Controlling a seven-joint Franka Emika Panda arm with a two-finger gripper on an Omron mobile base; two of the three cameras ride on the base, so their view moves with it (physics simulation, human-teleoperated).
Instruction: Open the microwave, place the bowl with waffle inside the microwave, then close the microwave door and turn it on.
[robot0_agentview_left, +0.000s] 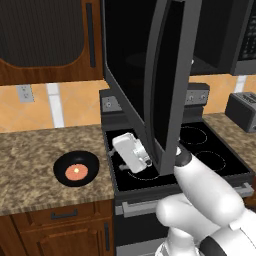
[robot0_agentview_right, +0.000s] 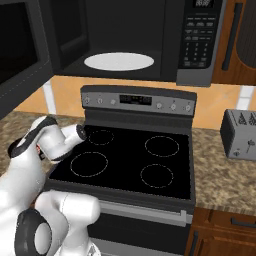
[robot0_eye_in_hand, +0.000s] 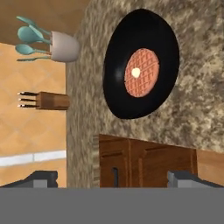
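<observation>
- The microwave door (robot0_agentview_left: 167, 75) hangs open; our pincer (robot0_eye_in_hand: 111, 177), fingers spread and empty, faces the bowl (robot0_eye_in_hand: 142, 63).
- We should descend squarely, gripping its rim, keeping the waffle (robot0_eye_in_hand: 141, 72) level.

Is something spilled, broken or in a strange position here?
Nothing stands out. The microwave door hangs open as the task needs; the bowl sits upright on the counter, the waffle inside it.

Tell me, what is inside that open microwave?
Inside the microwave, a pale oval turntable plate lies on the floor, nothing on it. The cavity's left part is hidden behind the microwave door.
</observation>
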